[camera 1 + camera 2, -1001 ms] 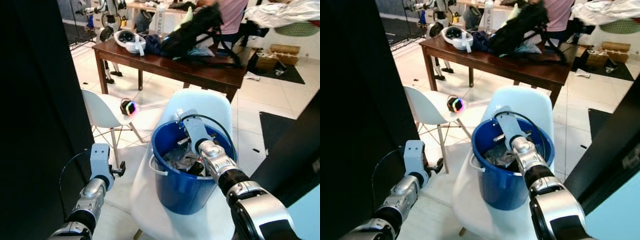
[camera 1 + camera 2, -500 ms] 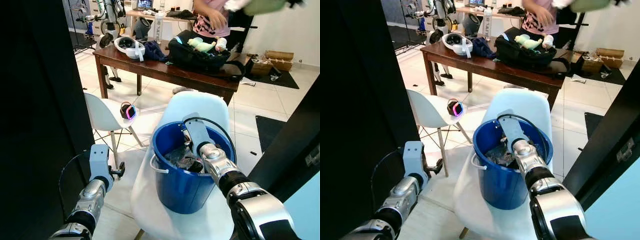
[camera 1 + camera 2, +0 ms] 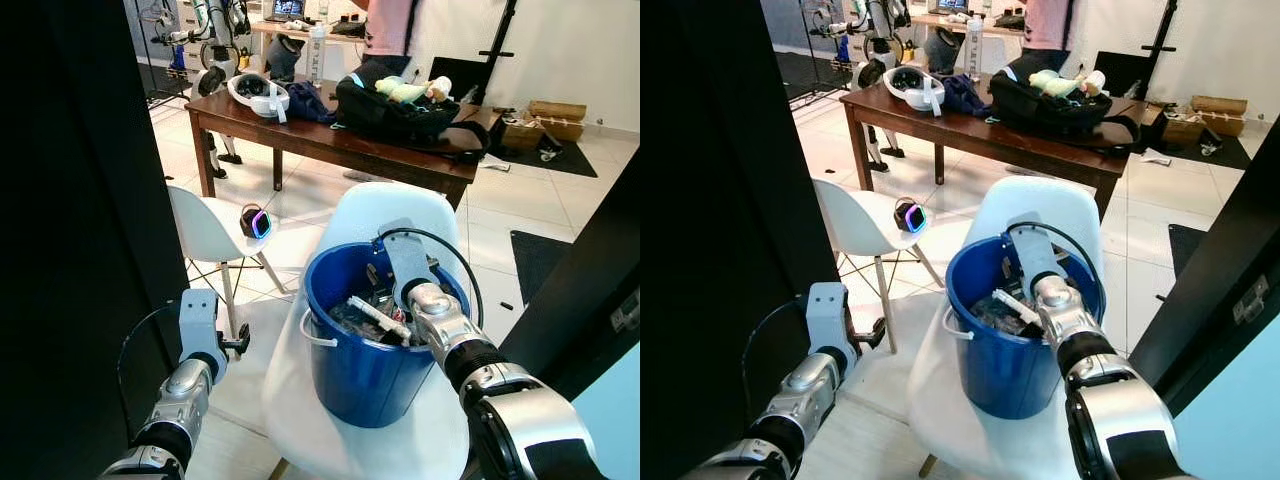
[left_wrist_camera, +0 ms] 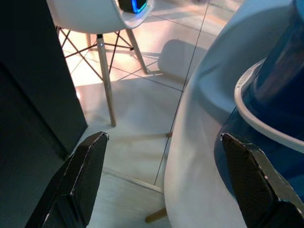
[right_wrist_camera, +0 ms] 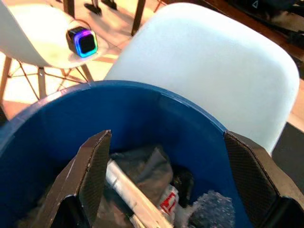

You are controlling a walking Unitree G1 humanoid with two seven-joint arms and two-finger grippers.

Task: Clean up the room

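A blue bucket (image 3: 365, 375) stands on the seat of a white chair (image 3: 395, 210), toward the seat's back, with its white handle (image 3: 312, 338) hanging over the left side. Inside it lies crumpled dark rubbish (image 5: 152, 166), with a white tube (image 3: 378, 318) slanting across the top of the pile. The right gripper (image 5: 164, 183) hangs over the bucket's mouth, its two black fingers (image 5: 90, 171) spread wide and holding nothing, the rubbish lying below and between them. The left gripper (image 4: 164, 183) is held low beside the chair's left edge, its fingers (image 4: 80, 175) also wide apart and empty, with the floor (image 4: 137, 123) beneath.

A second, smaller white chair (image 3: 205, 222) stands to the left, and a small black cube speaker (image 3: 256, 222) with a glowing ring sits at the right edge of its seat. Behind, a dark wooden table (image 3: 310, 135) carries a white headset (image 3: 258, 92) near its left end and a black bag (image 3: 400, 108) toward its right end. A person (image 3: 385, 25) stands behind the table.
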